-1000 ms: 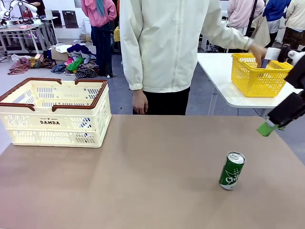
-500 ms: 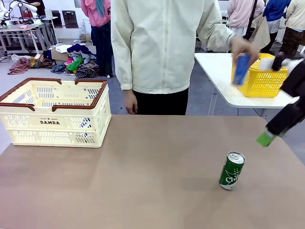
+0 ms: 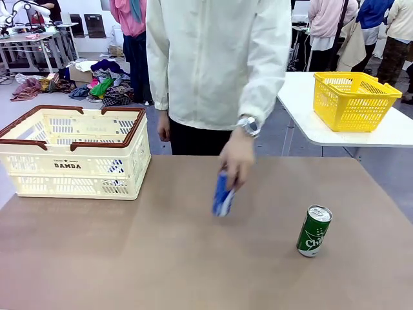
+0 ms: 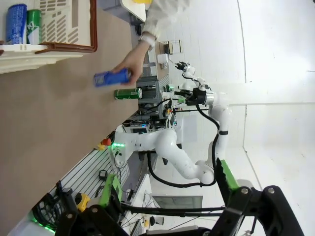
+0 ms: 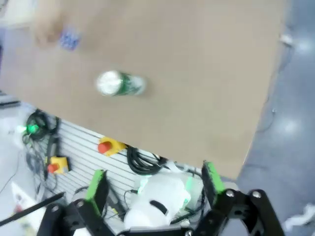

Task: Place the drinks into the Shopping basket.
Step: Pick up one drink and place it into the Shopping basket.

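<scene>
On table (image 3: 161,258), near right: green slim metal drink can (image 3: 314,230), upright.
Centre: blue slim metal drink can (image 3: 222,194), tilted, in person's hand (image 3: 237,160).
Far left: cream slotted plastic basket (image 3: 71,165).
Left gripper (image 4: 167,186), right gripper (image 5: 153,182): wide, empty.

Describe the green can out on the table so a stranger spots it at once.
Start at the brown table, then its right side, away from the cream Shopping basket. The green can stands there upright and untouched, white-lettered; the blue can nearby is in a person's hand.
</scene>
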{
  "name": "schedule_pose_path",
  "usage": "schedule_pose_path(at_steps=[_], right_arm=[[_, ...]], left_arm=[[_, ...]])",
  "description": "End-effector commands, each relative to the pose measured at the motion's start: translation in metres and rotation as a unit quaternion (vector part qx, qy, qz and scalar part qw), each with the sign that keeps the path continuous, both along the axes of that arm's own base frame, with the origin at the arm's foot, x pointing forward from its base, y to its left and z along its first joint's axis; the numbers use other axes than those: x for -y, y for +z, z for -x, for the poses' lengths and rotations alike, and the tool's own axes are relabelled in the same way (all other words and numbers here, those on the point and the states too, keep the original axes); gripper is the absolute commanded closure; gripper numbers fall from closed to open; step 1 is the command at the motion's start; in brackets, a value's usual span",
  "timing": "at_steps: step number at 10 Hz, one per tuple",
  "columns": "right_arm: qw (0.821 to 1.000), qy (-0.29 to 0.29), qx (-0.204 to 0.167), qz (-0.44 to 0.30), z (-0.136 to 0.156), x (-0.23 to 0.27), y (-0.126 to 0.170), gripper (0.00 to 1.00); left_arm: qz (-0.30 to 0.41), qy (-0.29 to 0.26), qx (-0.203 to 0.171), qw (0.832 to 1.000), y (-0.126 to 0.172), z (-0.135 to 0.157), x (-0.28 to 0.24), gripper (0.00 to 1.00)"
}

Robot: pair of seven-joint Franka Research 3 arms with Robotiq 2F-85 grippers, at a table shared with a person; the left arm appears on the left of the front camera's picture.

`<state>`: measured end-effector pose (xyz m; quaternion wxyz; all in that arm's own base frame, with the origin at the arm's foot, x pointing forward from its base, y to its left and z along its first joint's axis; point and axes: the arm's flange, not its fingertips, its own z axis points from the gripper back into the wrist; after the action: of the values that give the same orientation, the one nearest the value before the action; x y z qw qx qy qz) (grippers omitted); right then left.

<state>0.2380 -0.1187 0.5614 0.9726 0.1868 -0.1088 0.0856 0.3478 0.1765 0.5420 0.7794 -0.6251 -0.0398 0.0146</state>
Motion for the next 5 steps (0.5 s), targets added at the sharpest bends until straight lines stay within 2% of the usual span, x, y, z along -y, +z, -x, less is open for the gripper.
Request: schedule_pose_path(at_steps=[1, 2, 3, 5], right_arm=[[0.995, -0.073, -0.028, -0.055, -0.017, 0.091, 0.017, 0.00], [0.992, -0.116, -0.031, -0.051, -0.007, 0.111, 0.000, 0.00], [0.991, -0.117, -0.038, -0.053, 0.000, 0.114, -0.013, 0.00], [0.992, -0.116, -0.032, -0.042, 0.004, 0.101, -0.016, 0.00]], left_arm=[[0.006, 0.005, -0.001, 1.000, 0.002, 0.000, 0.002, 0.00], [0.006, 0.005, -0.001, 1.000, 0.002, 0.000, 0.002, 0.00], [0.006, 0.005, -0.001, 1.000, 0.002, 0.000, 0.002, 0.00], [0.006, 0.005, -0.001, 1.000, 0.002, 0.000, 0.002, 0.00]])
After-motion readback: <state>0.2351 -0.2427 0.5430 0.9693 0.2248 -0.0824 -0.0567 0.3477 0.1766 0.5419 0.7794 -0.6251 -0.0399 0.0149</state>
